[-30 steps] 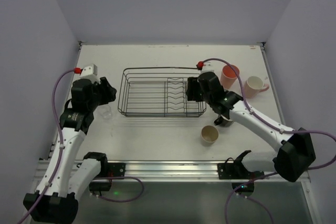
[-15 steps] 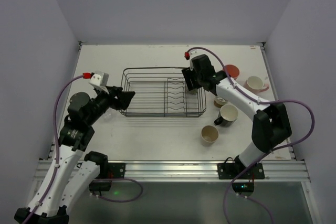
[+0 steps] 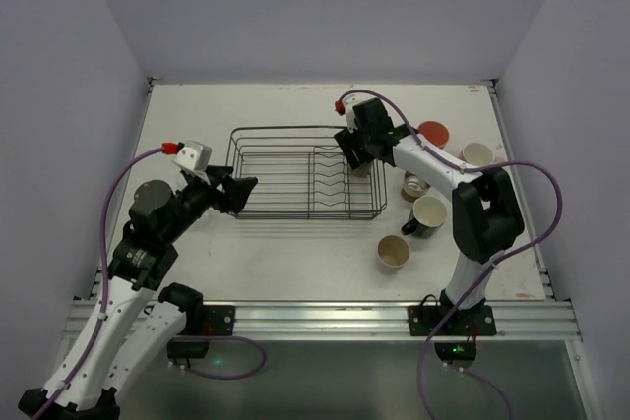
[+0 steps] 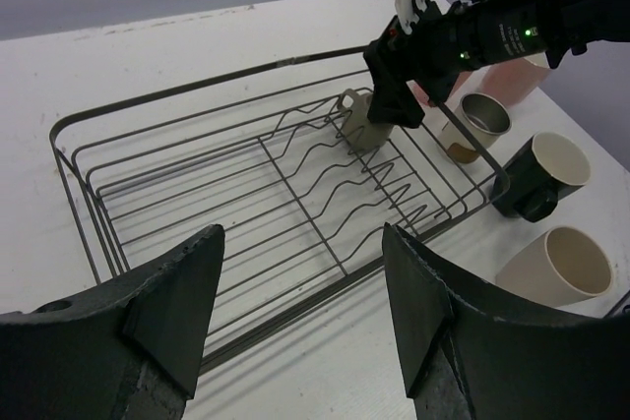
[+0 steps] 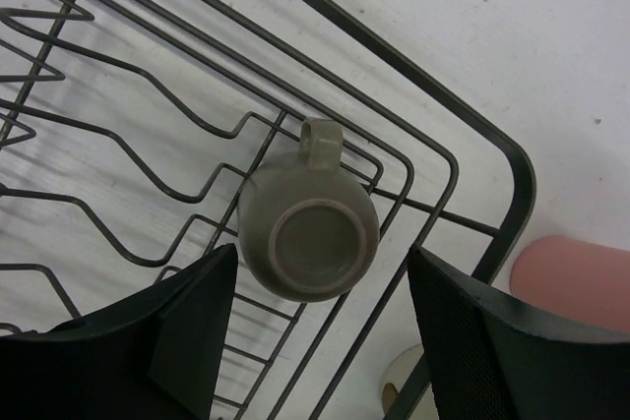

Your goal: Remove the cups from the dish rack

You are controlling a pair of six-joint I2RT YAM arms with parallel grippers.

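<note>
The dark wire dish rack [image 3: 285, 129] stands mid-table. One small grey-olive cup [image 5: 310, 233] sits upside down among the wavy dividers in its far right corner, handle toward the rim [image 5: 502, 150]. My right gripper [image 5: 322, 253] hovers open just above that cup, a finger on each side, not touching. From the left wrist the same cup [image 4: 362, 123] shows under the right gripper [image 4: 394, 95]. My left gripper [image 4: 301, 233] is open and empty over the table by the rack's near left edge [image 3: 241, 189].
Right of the rack stand a coral tumbler [image 3: 433, 133], a pale pink mug [image 3: 478, 153], a brown-lined tan cup [image 3: 413, 186], a black mug [image 3: 429, 213] and a cream cup [image 3: 393, 254]. White walls close in the table.
The right gripper came down over the rack's far right corner, opening wider. The left gripper moved from the table's left side to the rack's near left edge, also opening.
</note>
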